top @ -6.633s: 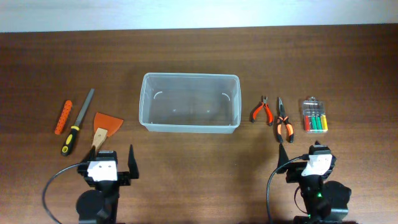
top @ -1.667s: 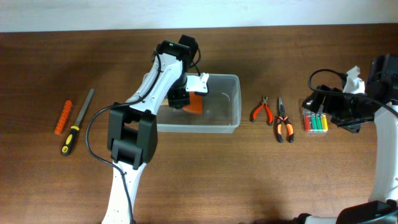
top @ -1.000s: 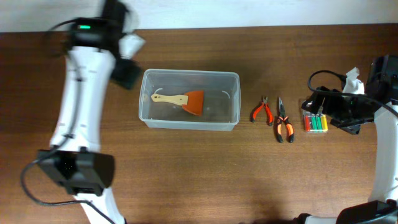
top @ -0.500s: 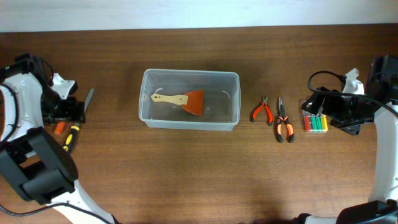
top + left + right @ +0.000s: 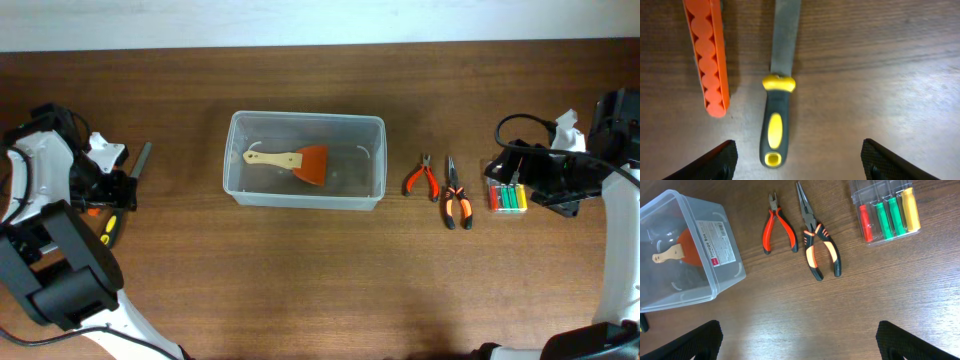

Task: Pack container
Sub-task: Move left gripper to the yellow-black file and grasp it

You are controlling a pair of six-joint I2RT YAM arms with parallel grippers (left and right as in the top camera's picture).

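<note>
The clear plastic container (image 5: 375, 135) sits mid-table and holds an orange scraper (image 5: 300, 160) with a wooden handle; it also shows in the right wrist view (image 5: 722, 245). My left gripper (image 5: 110, 195) is open and empty, low over a file with a black and yellow handle (image 5: 776, 125) and an orange bit holder (image 5: 707, 55). My right gripper (image 5: 540, 185) is open and empty at the right, by the small clear case of coloured bits (image 5: 507, 185).
Orange cutters (image 5: 421, 178) and orange-black long-nose pliers (image 5: 455, 195) lie between the container and the bit case; both show in the right wrist view, cutters (image 5: 777, 225) and pliers (image 5: 817, 242), with the case (image 5: 887, 215) beyond.
My left arm released the scraper into the container, swung away to the table's left side and came down over the file and bit holder. The right arm rose and moved to the bit case.
</note>
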